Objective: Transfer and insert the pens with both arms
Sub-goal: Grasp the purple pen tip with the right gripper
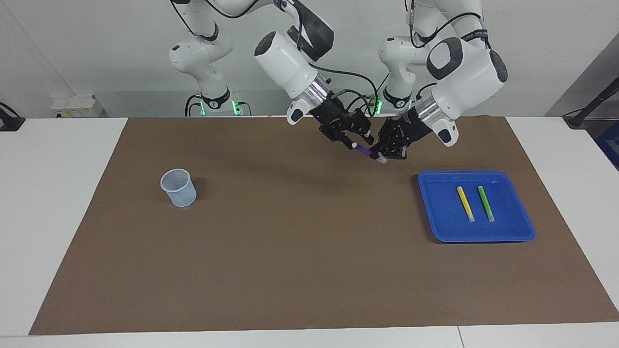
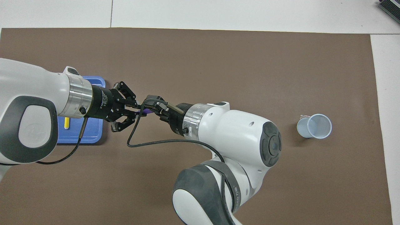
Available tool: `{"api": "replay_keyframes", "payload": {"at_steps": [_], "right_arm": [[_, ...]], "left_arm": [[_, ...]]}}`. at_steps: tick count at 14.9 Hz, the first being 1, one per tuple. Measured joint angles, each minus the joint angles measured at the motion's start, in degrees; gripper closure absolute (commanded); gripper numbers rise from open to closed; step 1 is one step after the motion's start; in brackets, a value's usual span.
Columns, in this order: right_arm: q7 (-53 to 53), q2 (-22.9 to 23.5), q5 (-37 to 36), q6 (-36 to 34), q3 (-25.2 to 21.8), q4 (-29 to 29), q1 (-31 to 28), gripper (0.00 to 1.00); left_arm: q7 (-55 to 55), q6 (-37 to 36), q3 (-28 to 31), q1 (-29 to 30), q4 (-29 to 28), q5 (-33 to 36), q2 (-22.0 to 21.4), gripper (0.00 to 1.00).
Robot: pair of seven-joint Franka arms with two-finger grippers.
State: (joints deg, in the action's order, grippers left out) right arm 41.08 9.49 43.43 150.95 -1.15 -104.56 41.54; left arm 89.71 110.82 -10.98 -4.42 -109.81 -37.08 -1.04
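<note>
The purple pen (image 1: 366,152) hangs in mid-air over the brown mat (image 1: 309,270), at ten o'clock from the blue tray (image 1: 524,231), pinched by the left gripper (image 1: 382,153). The right gripper (image 1: 360,141) brackets its free end, part-closed. If the left releases early, the pen could drop and roll. Open mat lies toward the mesh cup (image 1: 178,187) at eight o'clock.

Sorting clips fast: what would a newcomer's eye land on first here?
The two hands meeting in the air over the brown mat: the left hand grips a purple pen, the right hand at its other end. Beside them, a blue tray holds a yellow pen and a green pen.
</note>
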Motion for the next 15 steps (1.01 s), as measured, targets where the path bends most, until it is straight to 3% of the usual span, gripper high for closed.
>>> {"api": "replay_keyframes", "payload": {"at_steps": [3,9,11,15], "right_arm": [[-0.1,0.1,0.0,0.0,-0.1,0.0,0.0,0.58],[-0.3,0.1,0.0,0.0,-0.4,0.0,-0.2,0.64],[-0.7,0.1,0.0,0.0,-0.4,0.0,-0.4,0.72],[-0.8,0.2,0.0,0.0,-0.4,0.0,-0.4,1.0]], "left_arm": [[0.0,-0.2,0.0,0.0,0.0,0.0,-0.1,1.0],[0.0,-0.6,0.0,0.0,0.0,0.0,-0.5,1.0],[0.0,-0.6,0.0,0.0,0.0,0.0,-0.5,1.0],[-0.1,-0.6,0.0,0.0,0.0,0.0,-0.5,1.0]]}}
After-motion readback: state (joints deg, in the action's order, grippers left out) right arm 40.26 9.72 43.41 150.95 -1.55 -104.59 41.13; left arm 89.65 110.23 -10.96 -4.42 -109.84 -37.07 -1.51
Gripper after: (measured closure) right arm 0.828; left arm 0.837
